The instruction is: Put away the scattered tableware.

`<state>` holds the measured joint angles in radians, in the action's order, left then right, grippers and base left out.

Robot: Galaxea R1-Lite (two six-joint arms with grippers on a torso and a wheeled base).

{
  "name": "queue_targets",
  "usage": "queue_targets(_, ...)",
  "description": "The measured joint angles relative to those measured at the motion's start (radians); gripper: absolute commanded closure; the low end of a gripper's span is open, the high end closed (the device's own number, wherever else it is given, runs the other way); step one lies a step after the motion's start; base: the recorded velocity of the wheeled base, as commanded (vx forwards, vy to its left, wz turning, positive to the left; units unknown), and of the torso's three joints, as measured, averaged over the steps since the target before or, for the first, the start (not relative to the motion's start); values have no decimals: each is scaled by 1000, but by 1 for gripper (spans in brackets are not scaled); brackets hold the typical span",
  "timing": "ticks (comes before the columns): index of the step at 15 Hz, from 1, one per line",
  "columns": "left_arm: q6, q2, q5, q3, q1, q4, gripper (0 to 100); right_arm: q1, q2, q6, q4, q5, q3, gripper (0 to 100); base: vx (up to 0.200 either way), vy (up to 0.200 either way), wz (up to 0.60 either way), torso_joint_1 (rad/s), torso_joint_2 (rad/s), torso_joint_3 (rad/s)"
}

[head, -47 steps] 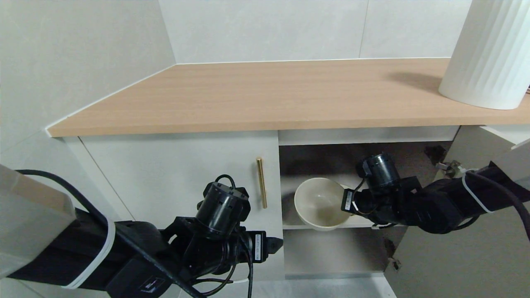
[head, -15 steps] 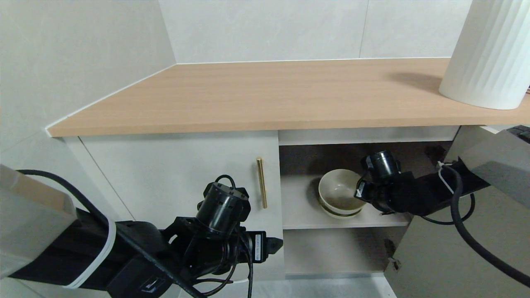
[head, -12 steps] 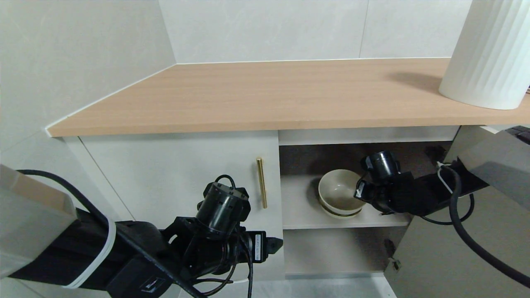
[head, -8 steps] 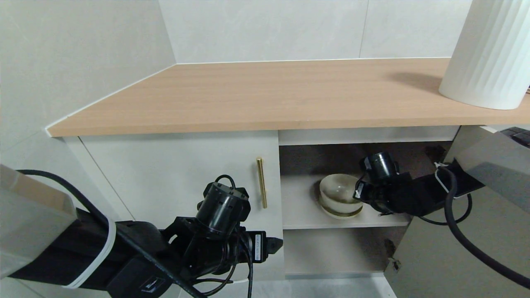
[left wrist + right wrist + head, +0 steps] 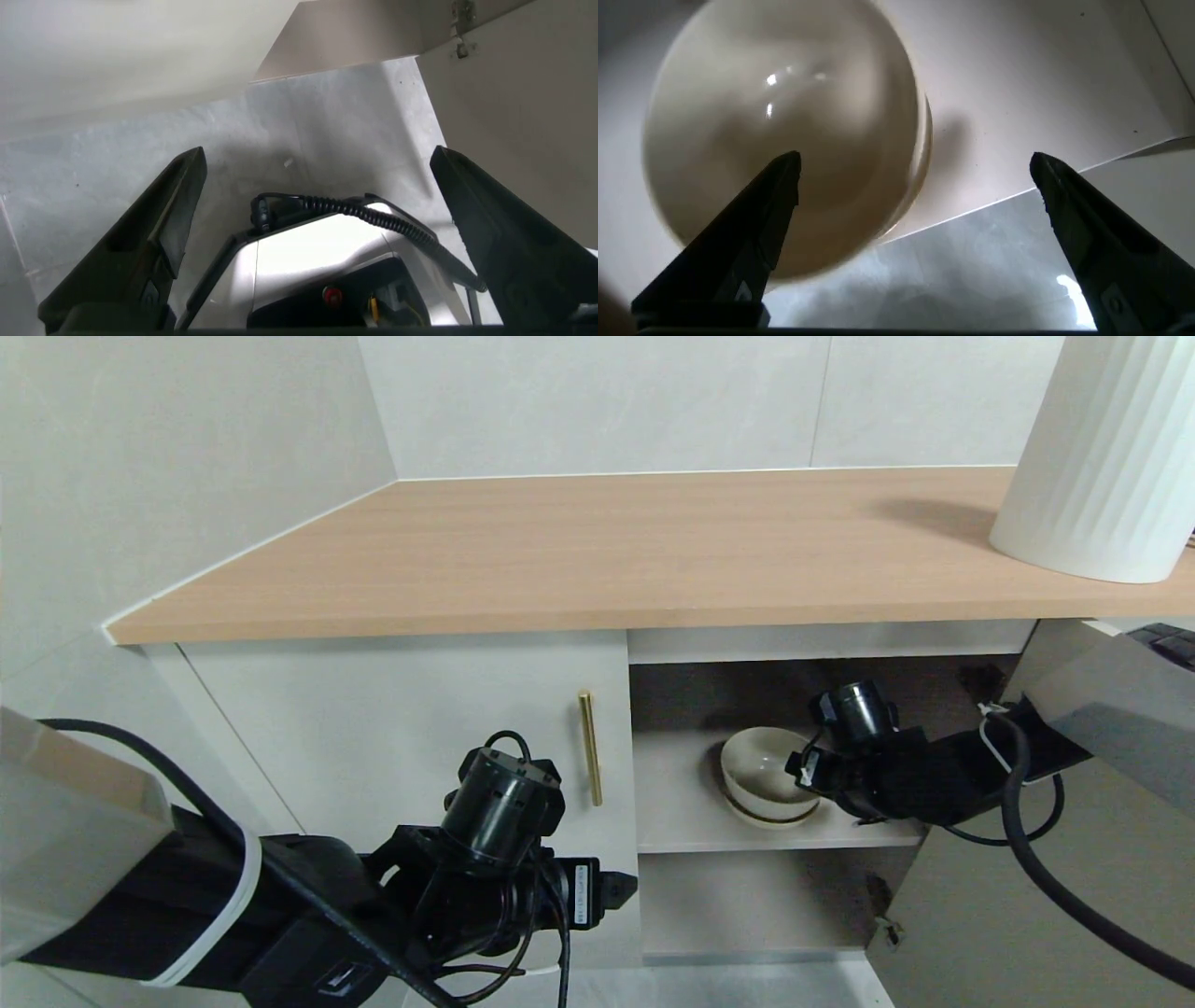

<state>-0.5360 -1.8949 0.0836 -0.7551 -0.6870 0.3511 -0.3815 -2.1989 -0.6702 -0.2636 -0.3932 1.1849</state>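
A pale wooden bench (image 5: 597, 551) runs along a wall of large light-grey tiles (image 5: 597, 401), and a tall white ribbed cylindrical vessel (image 5: 1102, 457) stands at the bench's right end. Below the bench is a white cabinet. Its left door (image 5: 401, 709) is shut and has a slim brass bar handle (image 5: 589, 749), while its right door (image 5: 990, 915) is swung wide open. Inside the open half, a cream round ceramic bowl (image 5: 761, 775) sits upright on the pale cabinet shelf (image 5: 677, 803), about midway along it. The right claw (image 5: 915, 163) reaches into the cabinet at the bowl's right side, close to its rim. Its two fingers are spread wide and grip nothing, and the bowl (image 5: 775, 140) lies just ahead of them. Whether a fingertip touches the rim cannot be told. The left claw (image 5: 318, 154) hangs low in front of the shut door with its fingers also spread apart and empty, over the grey floor (image 5: 308, 112).
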Motion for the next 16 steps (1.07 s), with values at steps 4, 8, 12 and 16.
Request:
queue_targets(4, 3, 12, 1, 1, 0, -2, 0, -12, 39, 3, 23, 13, -19, 0, 0, 0, 0, 0, 0, 0)
queue_targets(8, 17, 68, 5, 4, 1, -14, 0, -54, 151, 19, 114, 68, -74, 0, 0, 0, 0, 0, 0, 0)
queue_targets(12, 116, 232, 48, 21, 40, -97, 0, -137, 369, 89, 227, 105, -182, 0, 0, 0, 0, 0, 0, 0)
queue_targets(16, 142, 409, 59, 29, 73, -243, 0, -174, 559, 176, 281, 119, -296, 0, 0, 0, 0, 0, 0, 0)
